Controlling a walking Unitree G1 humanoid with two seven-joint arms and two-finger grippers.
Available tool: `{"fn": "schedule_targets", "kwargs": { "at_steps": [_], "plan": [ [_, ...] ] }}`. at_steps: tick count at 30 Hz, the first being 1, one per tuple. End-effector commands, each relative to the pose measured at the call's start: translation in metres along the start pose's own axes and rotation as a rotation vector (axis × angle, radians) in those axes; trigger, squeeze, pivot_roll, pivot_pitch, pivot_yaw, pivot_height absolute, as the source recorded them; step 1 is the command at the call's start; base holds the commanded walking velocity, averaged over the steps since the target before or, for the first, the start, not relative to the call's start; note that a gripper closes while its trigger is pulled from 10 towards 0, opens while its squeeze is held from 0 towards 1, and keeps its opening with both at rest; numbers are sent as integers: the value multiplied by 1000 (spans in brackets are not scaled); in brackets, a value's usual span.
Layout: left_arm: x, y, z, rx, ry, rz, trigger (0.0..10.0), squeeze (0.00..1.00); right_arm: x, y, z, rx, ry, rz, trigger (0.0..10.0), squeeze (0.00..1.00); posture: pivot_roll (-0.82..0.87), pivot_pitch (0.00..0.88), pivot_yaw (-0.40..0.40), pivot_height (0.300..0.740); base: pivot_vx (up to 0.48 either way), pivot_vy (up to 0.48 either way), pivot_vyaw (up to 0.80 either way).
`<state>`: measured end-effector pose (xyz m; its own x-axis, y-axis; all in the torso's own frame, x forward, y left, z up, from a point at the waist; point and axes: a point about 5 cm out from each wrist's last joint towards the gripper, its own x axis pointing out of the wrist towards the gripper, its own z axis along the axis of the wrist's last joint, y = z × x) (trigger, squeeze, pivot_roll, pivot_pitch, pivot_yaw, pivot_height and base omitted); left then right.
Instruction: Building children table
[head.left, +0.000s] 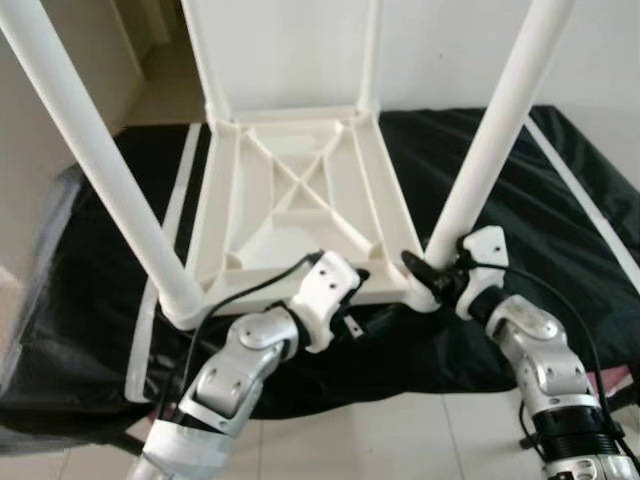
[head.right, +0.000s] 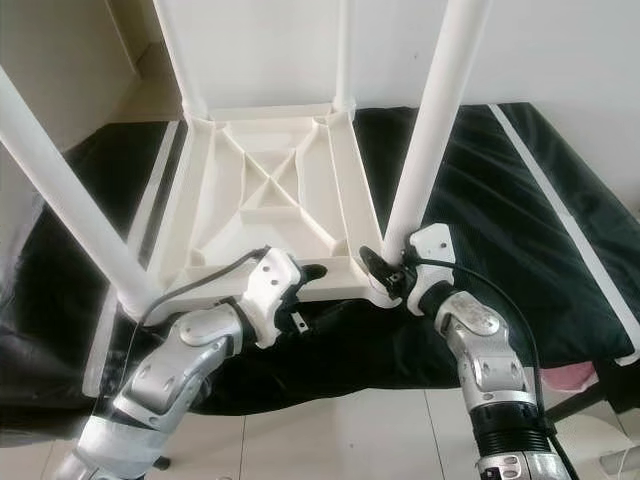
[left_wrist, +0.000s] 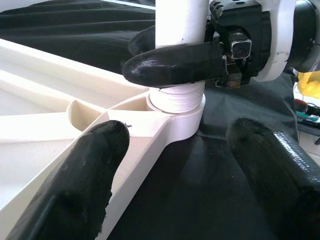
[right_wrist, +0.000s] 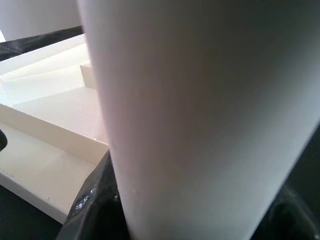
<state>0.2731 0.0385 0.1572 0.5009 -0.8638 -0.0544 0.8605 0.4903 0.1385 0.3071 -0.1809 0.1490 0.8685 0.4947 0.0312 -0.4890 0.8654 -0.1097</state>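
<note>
**Upside-down kids table, right hand on a leg**

Got the white table (head.left: 300, 200) flipped over on a black sheet (head.left: 560, 220), ribbed underside facing up, legs poking toward the camera. Lies right in front of both hands, near edge touching them basically.

Right hand (head.left: 438, 277) clamped around the near right leg (head.left: 490, 140), right at the bottom where it screws into the corner socket (left_wrist: 175, 107). One black finger (left_wrist: 175, 65) wrapped across the front of the leg in the left wrist view, thread rings just below it.

Left hand (head.left: 350, 290) sitting open at the near edge of the frame, just beside that same corner, fingers (left_wrist: 85, 170) spread with nothing between them. One over the white rim, other over the sheet.

Near left leg (head.left: 95, 160) standing in its own corner, well apart from both hands.
</note>
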Motion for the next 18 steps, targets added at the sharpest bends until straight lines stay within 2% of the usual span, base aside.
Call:
{"fn": "schedule_targets", "kwargs": {
  "at_steps": [1, 2, 3, 12, 18],
  "plan": [
    [-1, 0, -2, 8, 12, -22, 10000, 0, -4, 1, -13, 45, 49, 0, 0, 0, -77, 69, 23, 740, 0, 0, 0],
    [0, 0, -2, 9, 11, -24, 10000, 0, -4, 0, -13, 47, 48, -13, 7961, 0, -77, 69, 23, 740, 0, 0, 0],
    [0, 0, -2, 11, 10, -26, 10000, 0, -5, 0, -13, 50, 45, -29, 10000, 0, -85, 67, 31, 740, 0, 0, 0],
    [1, 1, -2, 34, 5, -10, 10000, 0, -6, 9, -14, 72, 29, -97, 10000, 0, -89, 60, 36, 740, 0, 0, 0],
    [4, 4, -4, 16, 6, 30, 10000, 0, -7, 17, -15, 97, 14, -165, 10000, 0, -92, 51, 38, 740, 0, 0, 0]
  ]
}}
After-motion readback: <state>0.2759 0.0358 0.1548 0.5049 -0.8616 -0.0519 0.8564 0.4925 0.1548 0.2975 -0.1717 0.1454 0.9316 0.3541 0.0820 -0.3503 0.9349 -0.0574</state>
